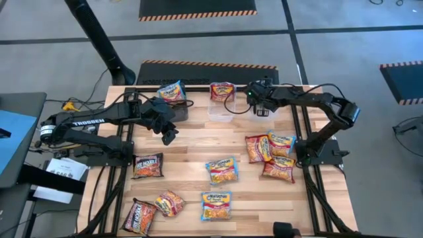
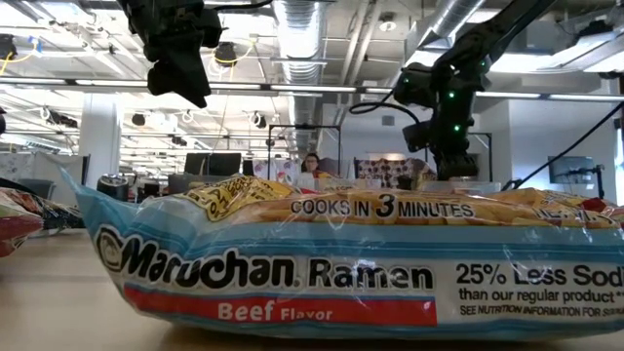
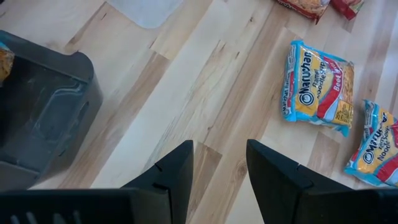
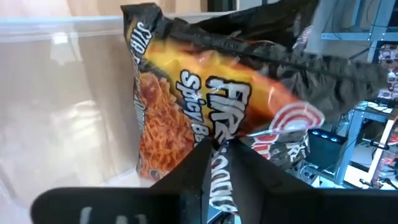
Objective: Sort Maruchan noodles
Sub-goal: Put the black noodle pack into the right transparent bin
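My right gripper [image 4: 219,152] is shut on a black-and-orange Maruchan packet [image 4: 205,106] at the clear bin [image 1: 221,109] by the table's far edge. In the high view the gripper [image 1: 254,99] sits over that bin, just right of a packet in another clear bin. My left gripper [image 3: 219,152] is open and holds nothing. It hovers over bare wood [image 1: 168,135] beside the dark bin [image 1: 175,109], which holds a blue/yellow packet [image 1: 172,91]. More packets lie flat on the table: blue/yellow [image 1: 221,170], red/orange [image 1: 271,155] and black/red [image 1: 149,165]. My right gripper pinches the black-and-orange packet between its two shut fingers at one crinkled edge [image 4: 211,134]. The rest of the packet reaches ahead of the fingers over the clear bin's wall [image 4: 62,93]. Whether the packet touches the bin I cannot tell.
Near the front edge lie a blue/yellow packet [image 1: 216,205], a red/orange one [image 1: 170,203] and a black/red one [image 1: 139,215]. A blue/yellow packet [image 2: 341,273] fills the low view's foreground. Bare wood lies in the table's middle between the two arms. Black frame rails run along both sides.
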### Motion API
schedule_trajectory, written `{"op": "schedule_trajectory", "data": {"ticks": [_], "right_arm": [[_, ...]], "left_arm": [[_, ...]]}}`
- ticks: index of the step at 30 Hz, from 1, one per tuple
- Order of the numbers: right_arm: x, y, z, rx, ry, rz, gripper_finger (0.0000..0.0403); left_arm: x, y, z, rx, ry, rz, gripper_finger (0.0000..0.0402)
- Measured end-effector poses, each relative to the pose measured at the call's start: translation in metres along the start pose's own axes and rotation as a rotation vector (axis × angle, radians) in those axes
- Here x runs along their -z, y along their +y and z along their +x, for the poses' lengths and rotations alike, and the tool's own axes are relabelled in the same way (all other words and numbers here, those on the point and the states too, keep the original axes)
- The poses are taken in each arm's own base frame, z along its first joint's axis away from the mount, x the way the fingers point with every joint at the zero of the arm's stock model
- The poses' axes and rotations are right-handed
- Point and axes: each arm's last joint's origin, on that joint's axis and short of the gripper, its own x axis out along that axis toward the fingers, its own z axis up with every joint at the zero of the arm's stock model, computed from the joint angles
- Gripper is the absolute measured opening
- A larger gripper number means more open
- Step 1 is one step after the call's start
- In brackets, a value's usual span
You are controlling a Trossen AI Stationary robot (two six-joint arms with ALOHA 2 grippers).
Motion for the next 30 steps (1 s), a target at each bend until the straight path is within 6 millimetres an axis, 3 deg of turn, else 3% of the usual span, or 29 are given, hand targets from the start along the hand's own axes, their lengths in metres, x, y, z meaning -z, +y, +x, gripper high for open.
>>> {"op": "schedule_trajectory", "data": {"ticks": [19, 26, 30], "right_arm": [[0.003, -0.013, -0.033, 0.124, -0.049, 0.083, 0.0103], [-0.006, -0.005, -0.047, -0.089, -0.28, 0.145, 0.0103], [-0.009, -0.003, -0.037, -0.134, -0.284, 0.151, 0.0103]], "left_arm": [[0.0, 0.0, 0.0, -0.002, 0.0, 0.0, 0.0136], [0.0, 0.0, 0.0, -0.002, 0.0, 0.0, 0.0136], [0.0, 0.0, 0.0, -0.002, 0.0, 0.0, 0.0136]]}}
